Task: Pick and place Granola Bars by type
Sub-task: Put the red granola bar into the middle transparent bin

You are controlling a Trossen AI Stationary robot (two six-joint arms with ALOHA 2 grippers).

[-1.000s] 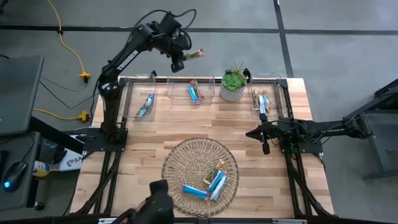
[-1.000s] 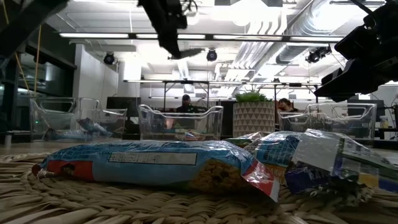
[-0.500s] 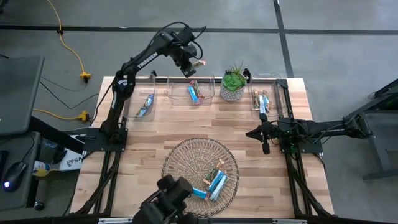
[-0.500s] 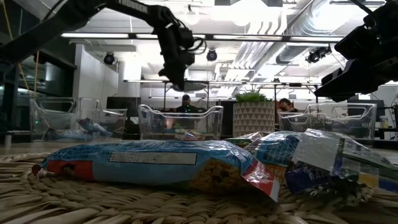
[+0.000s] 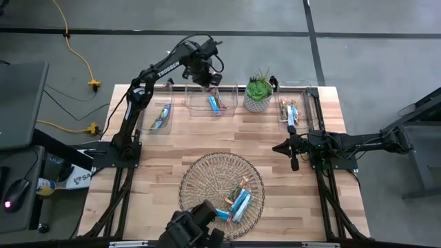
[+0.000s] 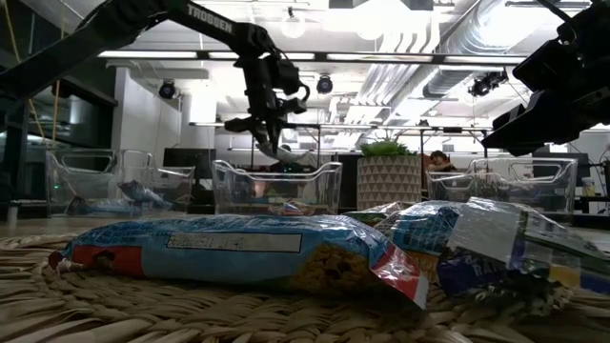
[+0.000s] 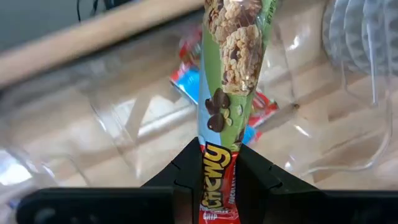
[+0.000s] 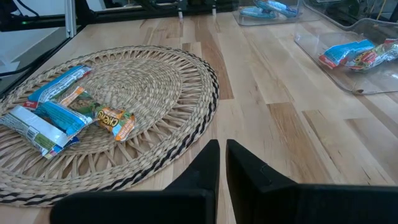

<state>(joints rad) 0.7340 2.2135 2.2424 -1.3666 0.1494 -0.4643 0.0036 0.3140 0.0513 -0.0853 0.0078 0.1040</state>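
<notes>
The floor [image 5: 358, 27] is smooth grey concrete, with a dark line running across the top of the high view and a yellow cable [image 5: 79, 58] lying at the upper left. In the low view the room behind is a big office with long bright ceiling lights [image 6: 172, 54] near the top, silver air pipes [image 6: 434, 43] at the upper right, and white walls. A person [image 6: 284, 158] sits at a desk in the middle, far back, and another sits farther right.

My arms [image 5: 148, 76] were matte black, jointed tubes with white lettering along one link, thin black cables looping near my wrist [image 5: 201, 60].
</notes>
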